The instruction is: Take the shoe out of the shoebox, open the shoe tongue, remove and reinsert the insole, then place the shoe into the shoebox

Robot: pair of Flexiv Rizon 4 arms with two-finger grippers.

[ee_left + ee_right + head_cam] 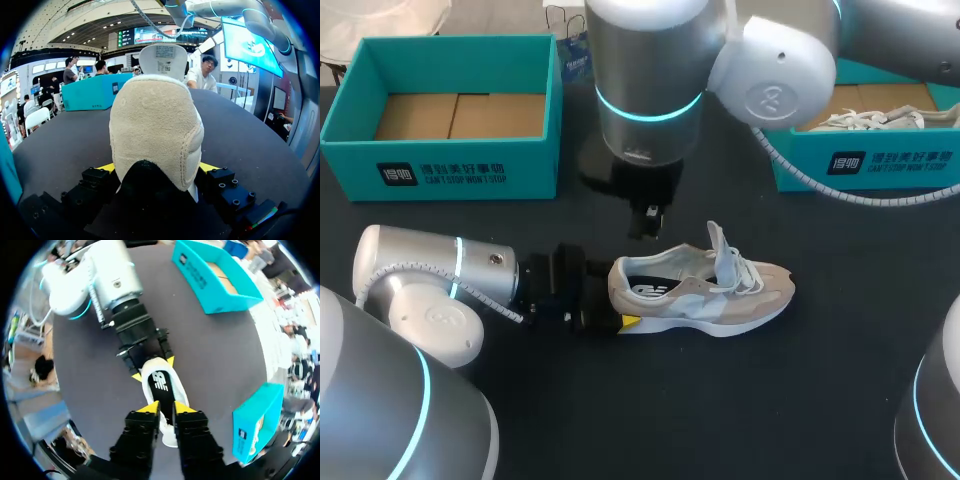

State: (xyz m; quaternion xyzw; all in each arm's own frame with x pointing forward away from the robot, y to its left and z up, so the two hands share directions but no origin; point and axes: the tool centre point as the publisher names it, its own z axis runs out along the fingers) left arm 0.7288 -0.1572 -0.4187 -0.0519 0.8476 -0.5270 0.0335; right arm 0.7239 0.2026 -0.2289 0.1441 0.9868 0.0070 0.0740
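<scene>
A beige and white shoe [710, 295] lies on its sole in the middle of the black table, toe to the right and tongue [723, 250] raised. The black insole [160, 382] shows inside it. My left gripper [613, 305] comes in low from the left and is shut on the heel [155, 125], with a yellow tip on either side. My right gripper [166, 408] hangs above the shoe's opening, pointing down. Its yellow fingertips [149, 408] stand close together with nothing seen held. In the head view the right gripper [645, 222] sits just behind the heel.
An empty teal shoebox [440, 170] stands at the back left. At the back right a second teal box [865, 165] holds another white shoe [870, 118]. My right arm reaches over the table's back middle.
</scene>
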